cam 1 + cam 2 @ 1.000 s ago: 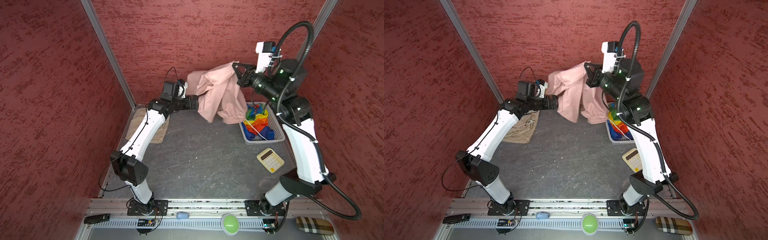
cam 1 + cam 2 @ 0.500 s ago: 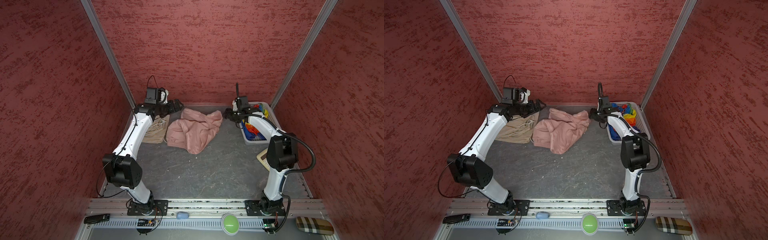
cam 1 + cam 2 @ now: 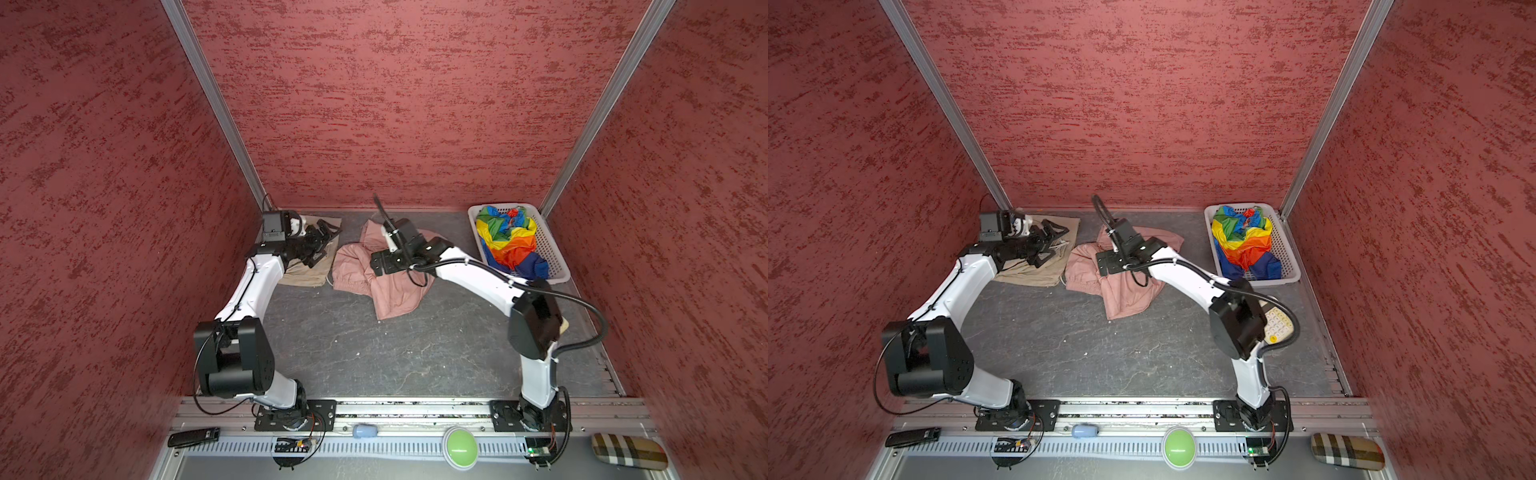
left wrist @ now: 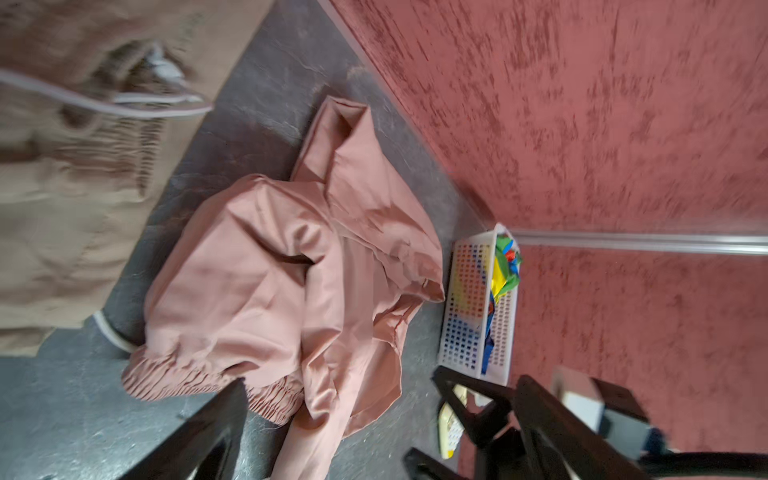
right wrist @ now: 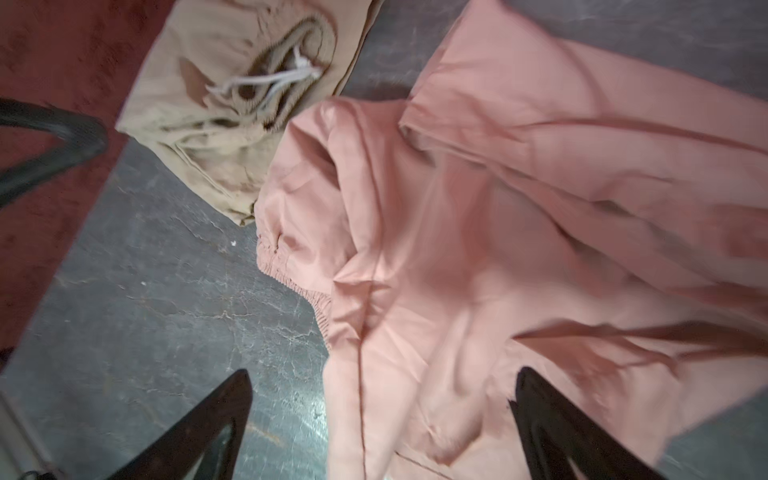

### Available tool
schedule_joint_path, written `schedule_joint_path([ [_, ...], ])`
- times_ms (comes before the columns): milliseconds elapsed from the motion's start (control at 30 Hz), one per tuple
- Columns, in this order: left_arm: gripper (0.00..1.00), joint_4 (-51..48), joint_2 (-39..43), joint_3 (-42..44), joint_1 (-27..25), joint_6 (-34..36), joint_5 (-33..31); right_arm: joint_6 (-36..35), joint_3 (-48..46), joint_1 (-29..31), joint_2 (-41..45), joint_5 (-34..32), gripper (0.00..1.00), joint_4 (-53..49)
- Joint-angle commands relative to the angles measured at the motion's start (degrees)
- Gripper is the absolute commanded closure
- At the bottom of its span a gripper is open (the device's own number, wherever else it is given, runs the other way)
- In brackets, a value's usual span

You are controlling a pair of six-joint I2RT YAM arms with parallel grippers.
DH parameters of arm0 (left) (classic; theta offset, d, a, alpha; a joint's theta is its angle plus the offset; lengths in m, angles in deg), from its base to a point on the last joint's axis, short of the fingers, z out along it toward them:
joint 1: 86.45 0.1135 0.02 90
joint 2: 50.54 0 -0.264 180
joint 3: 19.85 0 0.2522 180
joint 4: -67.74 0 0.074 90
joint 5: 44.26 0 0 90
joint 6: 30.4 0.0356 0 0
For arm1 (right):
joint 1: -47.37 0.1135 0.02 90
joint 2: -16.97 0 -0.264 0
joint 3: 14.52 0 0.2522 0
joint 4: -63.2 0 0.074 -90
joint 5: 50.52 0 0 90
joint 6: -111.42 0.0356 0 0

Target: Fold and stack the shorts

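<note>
Grey tabletop [image 3: 374, 353] is carrying everything. The pink shorts [image 3: 390, 291] are lying crumpled and unfolded toward the back. Their long axis is running roughly from the back wall toward the front, and the gathered waistband [image 5: 291, 274] is facing the left arm's side.

The right arm [image 3: 478, 278] is reaching across them. The right jaws are hanging straight above the heap, spread wide and gripping nothing. In the right wrist view one finger is showing over bare tabletop beside the waistband and the other over cloth. So the cloth is lying directly below these jaws, and this arm is the nearer one.

The white basket [image 3: 546, 245] is sitting in the back right corner, apart from the pink heap. It is holding only the rainbow shorts [image 3: 509, 245], bunched up.

The beige shorts [image 3: 305, 272] are lying flat at the back left, seemingly already folded, their edge just beside the pink waistband. The left jaws are hovering over them, likewise wide apart and empty.

The coming move is probably turning on that waistband: the right jaws are needing only to drop, the left jaws to shift a little sideways.
</note>
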Motion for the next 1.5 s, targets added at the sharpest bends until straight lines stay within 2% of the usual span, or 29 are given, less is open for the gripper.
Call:
schedule_joint_path([
  [0, 0.01, 6.89, 1.86, 3.71, 2.17, -5.93, 6.02, -2.94, 4.92, 2.22, -4.61, -8.03, 0.01, -7.92],
  [133, 0.01, 6.11, 2.21, 5.54, 2.78, -5.18, 6.98, -3.97, 5.41, 4.55, -7.28, -12.76, 0.04, -11.5],
  [200, 0.01, 6.2, 2.12, 6.16, 2.91, -4.98, 6.79, -3.4, 5.02, 4.86, -8.26, -15.56, 0.13, -13.15],
  [233, 0.01, 6.6, 1.88, 6.42, 2.81, -5.21, 6.86, -3.38, 4.93, 4.87, -8.67, -16.82, 0.28, -13.85],
  [267, 0.01, 7.13, 1.56, 6.66, 2.7, -5.61, 6.9, -3.72, 4.95, 4.8, -8.43, -18.24, 0.5, -13.93],
  [300, 0.01, 7.51, 1.35, 6.59, 2.52, -5.91, 7.03, -3.94, 4.99, 4.46, -7.51, -19.77, 0.68, -13.62],
  [333, 0.01, 7.81, 1.11, 6.48, 2.09, -6.12, 7.1, -4.26, 5.29, 3.83, -5.8, -20.63, 0.82, -13.14],
  [367, 0.01, 7.77, 0.99, 6.16, 1.5, -6.12, 7.05, -4.54, 5.98, 2.61, -3.56, -20.46, 0.92, -12.84],
  [400, 0.01, 7.54, 0.81, 5.71, 1.0, -6.04, 6.87, -4.83, 7.22, 1.22, -1.41, -20.03, 0.97, -13.03],
  [433, 0.01, 7.36, 0.64, 5.14, 0.3, -5.99, 6.62, -5.26, 9.03, -0.53, 1.23, -19.74, 1.0, -13.62],
  [533, 0.01, 6.79, -0.17, 3.26, -1.98, -5.8, 6.01, -7.12, 12.08, -6.03, 9.9, -20.23, 1.0, -15.49],
  [600, 0.01, 6.78, -0.6, 2.38, -3.37, -5.86, 5.93, -8.96, 8.52, -8.67, 16.51, -20.62, 1.0, -15.74],
  [667, 0.01, 6.87, -1.11, 1.96, -4.3, -5.78, 5.67, -10.43, 0.21, -11.07, 24.06, -21.3, 1.0, -14.77],
  [733, 0.01, 7.17, -1.79, 1.8, -5.2, -5.76, 5.38, -10.68, -11.9, -14.09, 31.64, -21.18, 1.0, -12.52],
  [900, 0.0, 8.43, -4.39, 1.44, -8.02, -6.55, 5.2, -5.63, -37.69, -18.76, 44.07, -18.84, 1.0, -7.94],
  [933, 0.01, 8.54, -4.99, 1.07, -8.82, -6.56, 5.05, -4.31, -41.14, -19.15, 45.55, -18.61, 0.95, -7.27],
  [1033, 0.0, 9.2, -7.1, 0.25, -10.86, -7.44, 5.14, -1.53, -46.23, -20.05, 47.24, -20.16, 0.7, -7.46],
  [1067, 0.0, 9.82, -7.73, 0.27, -11.3, -7.97, 5.32, -0.89, -46.26, -20.45, 47.29, -20.98, 0.58, -8.25],
  [1100, 0.01, 10.55, -8.52, 0.34, -11.81, -8.59, 5.5, -0.39, -45.61, -20.86, 47.37, -21.52, 0.43, -8.92],
  [1167, 0.01, 10.85, -9.91, 0.39, -12.73, -8.79, 5.47, 0.24, -42.49, -21.06, 47.63, -21.82, 0.26, -9.38],
  [1233, 0.01, 10.52, -11.05, 0.27, -13.23, -8.61, 5.38, 0.48, -38.34, -21.06, 46.68, -19.26, 0.07, -8.35],
  [1267, 0.01, 10.25, -11.45, 0.39, -13.24, -8.37, 5.33, 0.6, -35.67, -21.15, 45.25, -17.32, 0.01, -7.38],
  [1333, 0.0, 9.22, -11.6, 0.45, -13.2, -7.48, 4.47, 1.15, -30.94, -21.14, 40.76, -12.78, 0.01, -4.59],
  [1400, 0.01, 8.66, -11.6, 0.65, -13.25, -7.12, 3.55, 1.76, -27.05, -21.11, 32.97, -4.9, 0.01, 0.2],
  [1467, 0.01, 9.7, -12.02, 0.96, -13.7, -8.25, 3.69, 2.22, -23.21, -21.13, 24.93, -2.54, 0.01, 1.84],
])
